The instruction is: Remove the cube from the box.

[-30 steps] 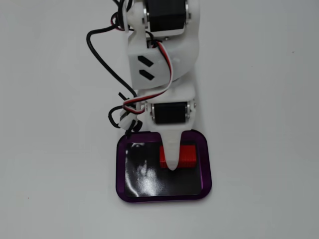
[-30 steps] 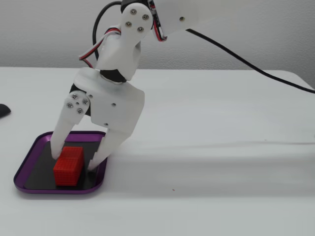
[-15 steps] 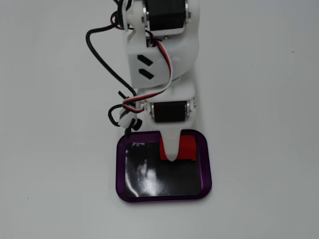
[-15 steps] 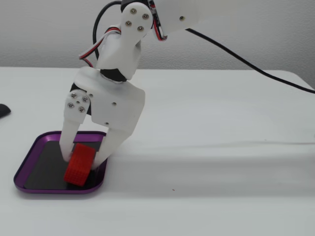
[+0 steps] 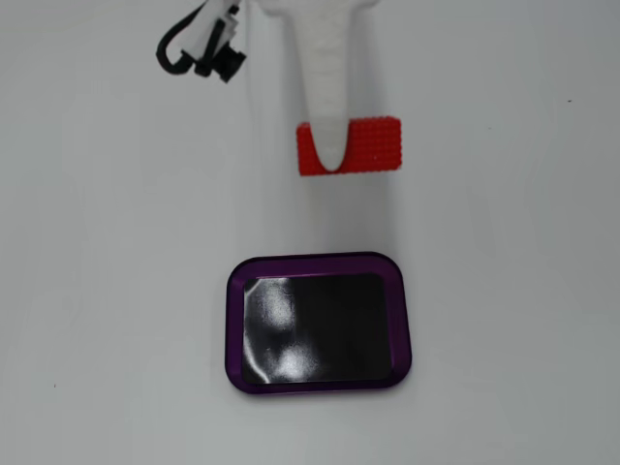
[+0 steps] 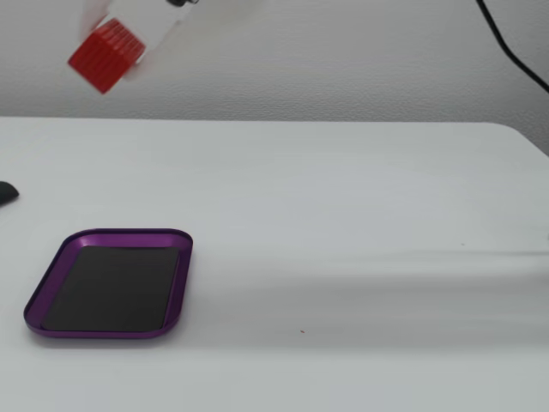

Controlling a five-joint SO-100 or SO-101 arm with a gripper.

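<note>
The red cube (image 5: 373,145) hangs high in the air, clear of the box, with my gripper (image 5: 334,157) shut on it. In a fixed view from above, one white finger (image 5: 325,87) lies across the cube's left part and the other finger is hidden under it. From the side, the cube (image 6: 105,57) is tilted near the top left, far above the table, and the gripper (image 6: 120,43) is a white blur around it. The purple-rimmed box (image 5: 234,325) with its black bottom lies flat on the white table with nothing in it, also seen at the lower left (image 6: 185,275).
A black cable bundle (image 5: 194,44) hangs near the arm at the top left. Another black cable (image 6: 513,53) runs down the top right corner. A small dark object (image 6: 5,192) sits at the table's left edge.
The gripper closed on the cube, tilted it off the box's bottom, then carried it steeply up and away. The box stayed in place and now holds nothing.
</note>
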